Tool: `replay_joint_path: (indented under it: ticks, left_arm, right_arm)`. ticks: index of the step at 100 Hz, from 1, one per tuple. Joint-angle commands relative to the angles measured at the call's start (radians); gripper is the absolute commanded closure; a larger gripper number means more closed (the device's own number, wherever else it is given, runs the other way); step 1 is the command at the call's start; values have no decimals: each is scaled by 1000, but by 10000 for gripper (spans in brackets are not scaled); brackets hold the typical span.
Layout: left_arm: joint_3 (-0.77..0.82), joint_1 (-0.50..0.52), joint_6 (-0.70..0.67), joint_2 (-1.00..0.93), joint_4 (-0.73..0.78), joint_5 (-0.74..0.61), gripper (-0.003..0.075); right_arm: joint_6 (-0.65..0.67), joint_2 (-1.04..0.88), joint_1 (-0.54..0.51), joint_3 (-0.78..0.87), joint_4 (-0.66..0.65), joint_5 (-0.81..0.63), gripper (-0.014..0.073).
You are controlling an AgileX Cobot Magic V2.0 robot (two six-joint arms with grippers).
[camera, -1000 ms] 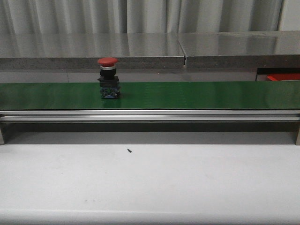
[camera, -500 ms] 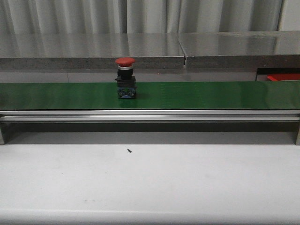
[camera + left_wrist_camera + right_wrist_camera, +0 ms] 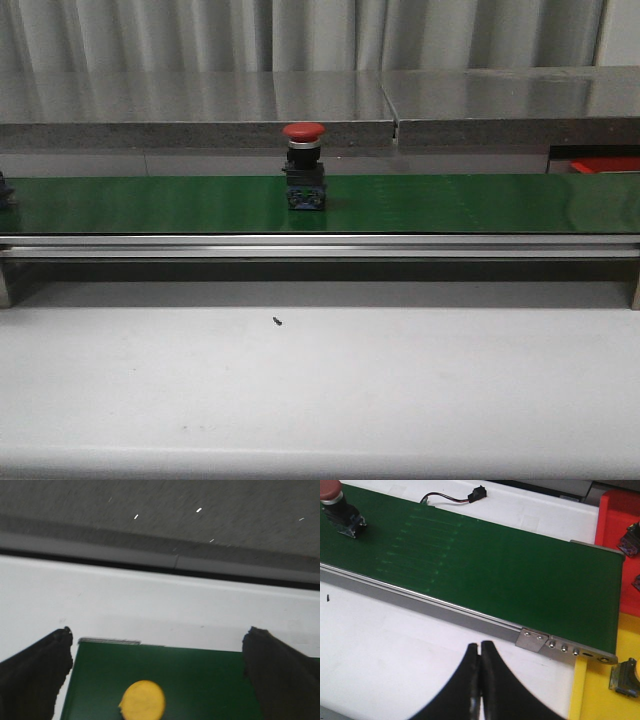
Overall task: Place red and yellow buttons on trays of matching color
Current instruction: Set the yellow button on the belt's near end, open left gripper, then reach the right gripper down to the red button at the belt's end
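A red button point(image 3: 303, 165) with a mushroom cap stands upright on the green belt point(image 3: 450, 203), a little left of centre; it also shows as the red button point(image 3: 334, 502) in the right wrist view. A yellow button point(image 3: 143, 700) sits on the belt's end, below and between the wide-apart fingers of my open left gripper point(image 3: 159, 635). My right gripper point(image 3: 480, 646) is shut on nothing, over the white table near the belt's other end. There stand the red tray point(image 3: 612, 515) and the yellow tray point(image 3: 597, 690). Neither gripper shows in the front view.
The yellow tray holds a yellow button point(image 3: 625, 677), and dark buttons point(image 3: 629, 539) lie in the red tray. A loose cable plug point(image 3: 476, 492) lies behind the belt. A grey shelf point(image 3: 200, 105) runs behind it, and a small black speck point(image 3: 275, 321) lies on the table.
The red button has travelled right along the belt, from left of centre towards the middle. A dark object has appeared at the belt's far left edge.
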Motion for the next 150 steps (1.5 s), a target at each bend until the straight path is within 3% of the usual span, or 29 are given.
replay_joint_path:
  ticks: [1,23,72,86,111,114,121,140,150]
  left_arm:
    - [-11,-58,27,-120,-27,-67,81]
    - [136,-142,29,-328,-24,-155,81]
    - [625,-155,29,-860,-50,-214,103]
    - [715,-155,29,-964,-55,-214,240]
    - [768,-155,29,-1011,-56,-216,701]
    - [768,-155,29,-1011,-56,-216,741]
    - [768,-155,29,-1011,-56,-218,739]
    - [768,-155,29,-1011,-56,-218,739]
    - [768,-155,29,-1011,-56,-218,739]
  right_arm:
    - [-10,-12,3,-29,13,-48,660]
    - [-10,-12,3,-29,13,-48,660]
    - [-10,-12,3,-29,13,-48,660]
    - [-10,-12,3,-29,13,-48,660]
    - [-10,-2,3,-29,32,-18,652]
    - [-10,1,3,-29,36,-9,636]
    - [-10,11,3,-29,41,16,552]
    - [-10,20,3,-29,83,40,94]
    - [-10,20,3,-30,126,15,-48]
